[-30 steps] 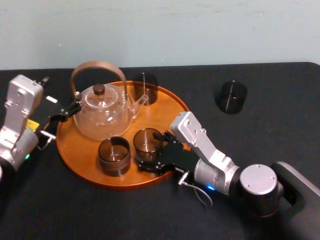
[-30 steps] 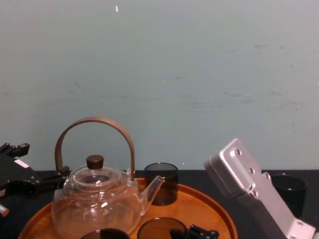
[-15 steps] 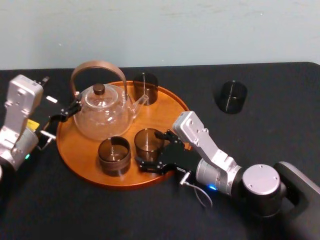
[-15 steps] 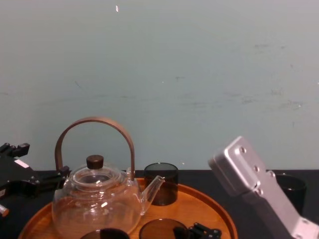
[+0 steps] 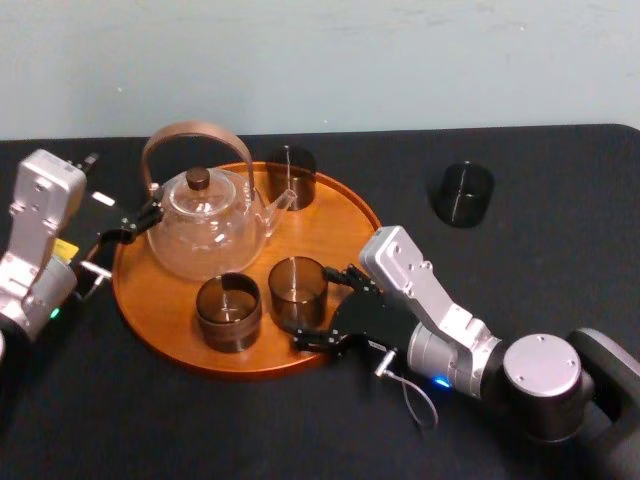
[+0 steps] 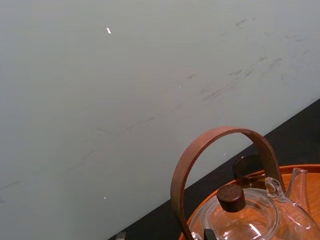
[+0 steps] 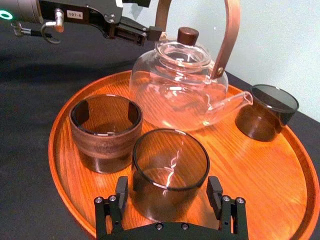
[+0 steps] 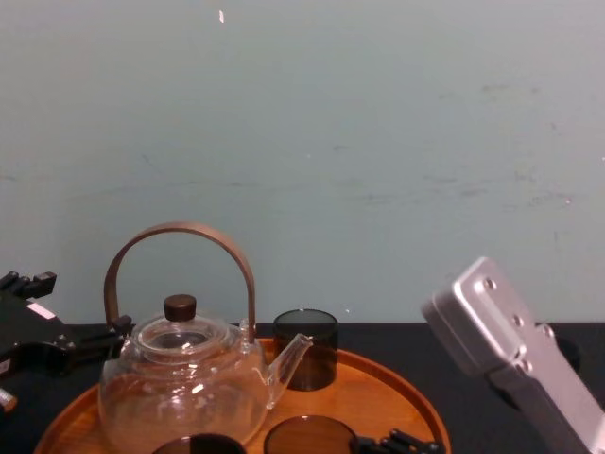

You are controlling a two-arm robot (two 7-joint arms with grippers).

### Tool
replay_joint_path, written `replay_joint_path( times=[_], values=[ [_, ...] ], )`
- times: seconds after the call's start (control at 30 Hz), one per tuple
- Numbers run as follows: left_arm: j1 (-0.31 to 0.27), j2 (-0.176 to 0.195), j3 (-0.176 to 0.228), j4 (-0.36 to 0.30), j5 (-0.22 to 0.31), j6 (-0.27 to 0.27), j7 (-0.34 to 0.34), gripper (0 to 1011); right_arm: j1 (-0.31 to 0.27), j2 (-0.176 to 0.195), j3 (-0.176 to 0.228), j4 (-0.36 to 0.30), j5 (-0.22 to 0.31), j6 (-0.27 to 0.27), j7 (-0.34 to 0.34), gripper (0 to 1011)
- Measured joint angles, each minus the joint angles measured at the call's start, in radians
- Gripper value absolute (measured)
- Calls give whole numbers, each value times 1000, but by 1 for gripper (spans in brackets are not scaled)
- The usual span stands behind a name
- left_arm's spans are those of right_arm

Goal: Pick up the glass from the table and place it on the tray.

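The right arm comes in low from the near right, its silver forearm slanting across the tabletop (image 5: 250,420) and its wrist link tipped up. The right gripper (image 5: 325,305) points across the near-right rim of the tray (image 5: 340,225). Its jaws are level and spread wider than the glass (image 5: 297,290). In the right wrist view the gripper (image 7: 168,191) has one black finger (image 7: 121,192) on each flank of the glass's (image 7: 170,172) near wall. The jaws are apart, not clamped on it, and a strip of tray (image 7: 260,170) shows beside the finger on one side.

The glass stands upright on the tray, partly between the jaws and reaching past their tips. Just beyond the jaws, beside the glass, stands a brown cup (image 7: 106,132). Farther out from the jaws is the glass teapot (image 7: 180,85) with its arched brown handle. A smoky tumbler (image 7: 265,112) sits by the spout, near the tray's far rim. Behind the right arm, well away from the jaws, a dark tumbler (image 5: 462,193) stands alone on the tabletop.

The left arm stands at the left edge, its silver link nearly upright. The left gripper (image 5: 135,225) reaches sideways to the foot of the teapot's (image 5: 205,230) handle. It is open.
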Motion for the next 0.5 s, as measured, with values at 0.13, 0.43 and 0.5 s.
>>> replay_joint_path(
  times=[0.13,0.43,0.5],
  values=[
    [0,0,0,0,0,0,0,1009,-14,11,8,-12,4,7,-3,1002],
    [0,0,0,0,0,0,0,1009,-60,45,32,-63,15,5,-10,1002],
    [0,0,0,0,0,0,0,1009,-80,57,42,-86,20,2,-15,1002]
  ],
)
